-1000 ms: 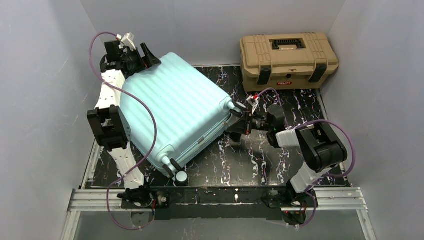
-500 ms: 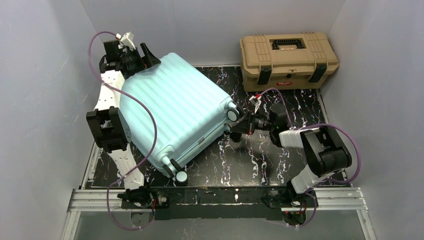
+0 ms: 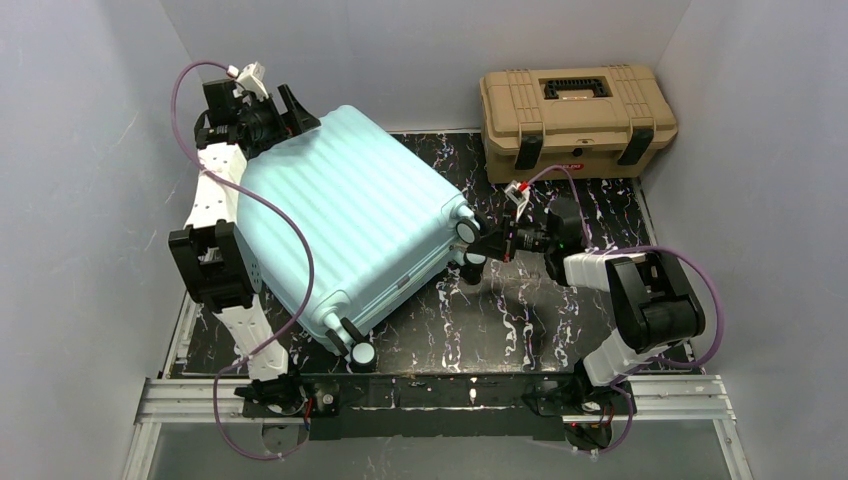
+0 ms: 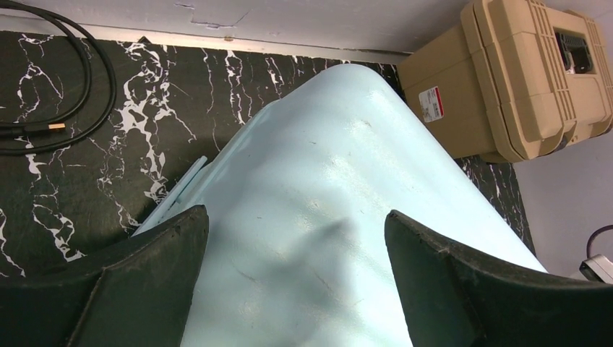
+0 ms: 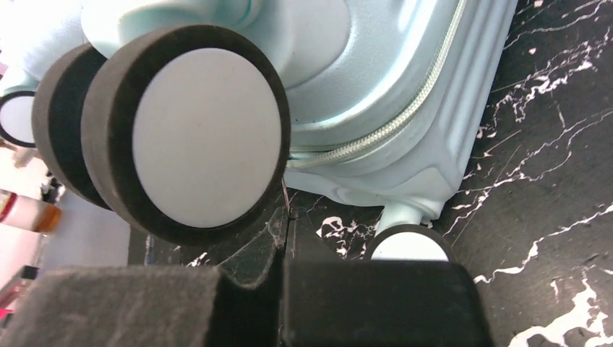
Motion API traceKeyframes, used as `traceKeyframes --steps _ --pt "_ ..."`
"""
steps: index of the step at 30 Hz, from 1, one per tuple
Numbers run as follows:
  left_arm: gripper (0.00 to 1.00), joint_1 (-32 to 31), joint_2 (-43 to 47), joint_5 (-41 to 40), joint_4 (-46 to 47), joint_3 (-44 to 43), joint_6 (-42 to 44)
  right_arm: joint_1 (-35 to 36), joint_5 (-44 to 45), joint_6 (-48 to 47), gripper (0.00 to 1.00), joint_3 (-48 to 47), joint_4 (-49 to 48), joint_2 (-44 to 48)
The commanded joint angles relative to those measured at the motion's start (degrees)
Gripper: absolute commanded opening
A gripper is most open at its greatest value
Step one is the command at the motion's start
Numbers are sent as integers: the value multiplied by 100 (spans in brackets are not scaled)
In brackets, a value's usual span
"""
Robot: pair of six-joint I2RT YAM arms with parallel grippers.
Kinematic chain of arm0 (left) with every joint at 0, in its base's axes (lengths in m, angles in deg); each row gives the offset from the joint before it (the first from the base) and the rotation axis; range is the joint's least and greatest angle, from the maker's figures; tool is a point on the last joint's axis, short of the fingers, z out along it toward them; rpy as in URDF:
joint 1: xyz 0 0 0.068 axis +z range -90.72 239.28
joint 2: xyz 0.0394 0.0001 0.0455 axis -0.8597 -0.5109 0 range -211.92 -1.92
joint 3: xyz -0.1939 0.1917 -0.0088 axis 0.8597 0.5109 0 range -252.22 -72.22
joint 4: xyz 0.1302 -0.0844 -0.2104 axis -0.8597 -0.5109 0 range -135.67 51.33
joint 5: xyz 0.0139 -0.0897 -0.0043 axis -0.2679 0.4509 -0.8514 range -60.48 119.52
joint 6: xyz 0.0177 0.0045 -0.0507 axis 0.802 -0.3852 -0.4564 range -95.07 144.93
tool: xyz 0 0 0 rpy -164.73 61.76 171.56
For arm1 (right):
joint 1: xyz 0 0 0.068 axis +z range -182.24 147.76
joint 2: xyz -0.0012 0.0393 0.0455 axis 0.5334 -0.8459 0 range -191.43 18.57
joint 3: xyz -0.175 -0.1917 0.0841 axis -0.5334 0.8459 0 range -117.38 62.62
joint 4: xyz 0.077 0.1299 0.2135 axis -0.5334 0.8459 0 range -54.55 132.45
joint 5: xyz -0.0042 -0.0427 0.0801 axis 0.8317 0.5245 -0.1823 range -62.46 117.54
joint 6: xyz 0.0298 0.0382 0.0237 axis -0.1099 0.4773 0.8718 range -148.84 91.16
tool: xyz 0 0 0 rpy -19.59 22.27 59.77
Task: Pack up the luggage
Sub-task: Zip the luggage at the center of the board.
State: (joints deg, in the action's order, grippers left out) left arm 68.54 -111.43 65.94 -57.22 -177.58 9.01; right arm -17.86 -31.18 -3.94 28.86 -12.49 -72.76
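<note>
Mint suitcase [image 3: 350, 225] lay closed, tan toolbox [image 3: 577, 115] off its far-right corner. Left gripper [image 4: 295, 217] straddled its far-left corner, jaws spread; right gripper [image 5: 285, 231] had them pressed together under 1 wheel [image 5: 209, 134], by the zipper [image 5: 390, 126]. I'd brace the shell, tug slow.

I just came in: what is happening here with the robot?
Two robot arms are working on a closed pale blue suitcase lying on the table. The left claw is open around its far corner. The right claw is shut, close to a wheel by the zipper. A tan toolbox stands closed behind.
</note>
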Motion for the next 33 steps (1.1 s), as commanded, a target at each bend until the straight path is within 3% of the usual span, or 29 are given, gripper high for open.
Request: traceKeyframes --steps 1,6,7,8,9,10,12,20,24,33 --pt "88 -168 580 637 -1031 169 -321 3 392 -813 1 -311 -230 -139" --pt "89 -164 663 637 -1091 182 -278 199 392 -94 1 -432 -895 -725" --pt "89 -161 682 638 -1098 189 -253 252 392 36 40 -437 -1092 -800" --pt "89 -162 704 633 -1106 210 -234 293 392 97 31 -438 -1211 -814" --pt "89 -162 736 637 -1107 228 -226 354 392 97 30 -439 -1251 -805" --pt "89 -164 759 633 -1107 250 -212 404 1223 91 32 -429 -1325 -781" --pt "89 -164 802 633 -1096 304 -188 512 453 219 35 -374 -1626 -762" --pt "89 -159 844 646 -1082 384 -198 584 92 1092 49 -111 -3371 -917" --pt "89 -166 860 640 -1072 399 -203 582 -20 993 58 103 -3472 -760" --pt "89 -165 875 645 -994 467 -263 827 233 725 58 -192 -3276 -1119"
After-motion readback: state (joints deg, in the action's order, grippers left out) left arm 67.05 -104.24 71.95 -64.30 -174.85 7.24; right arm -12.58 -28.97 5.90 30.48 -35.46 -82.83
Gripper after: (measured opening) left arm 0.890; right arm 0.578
